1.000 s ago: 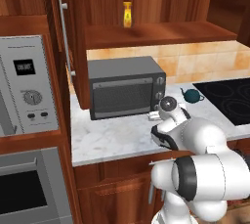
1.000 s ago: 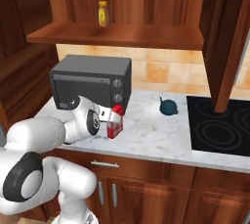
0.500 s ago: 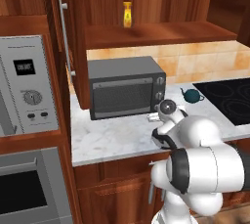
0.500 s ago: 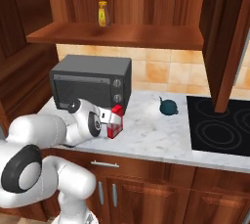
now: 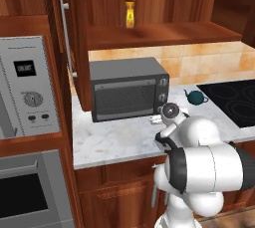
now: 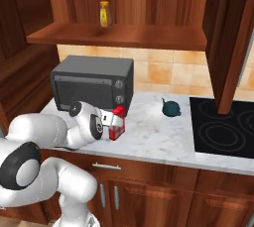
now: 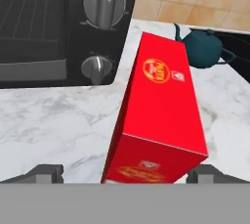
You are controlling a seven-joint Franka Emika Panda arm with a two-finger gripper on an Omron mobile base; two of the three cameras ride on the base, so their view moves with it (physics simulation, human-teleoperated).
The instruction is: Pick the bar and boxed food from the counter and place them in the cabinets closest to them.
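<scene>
Now boxed food (image 7: 161,115) between open fingertips (image 7: 46,171), beside toaster oven (image 7: 58,22).

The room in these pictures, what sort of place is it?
A home kitchen, computer-rendered by the look of it: a toaster oven on a marble counter, a black cooktop, and wooden cabinets overhead.

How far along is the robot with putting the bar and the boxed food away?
Nothing is stored yet: the cabinet shelf holds just a yellow bottle. In hand: the pincer straddles the red boxed food, which stands on the counter by the toaster oven; a firm grip can't be confirmed. Left: shelving the carton, then the bar, whose whereabouts I can't tell.
</scene>
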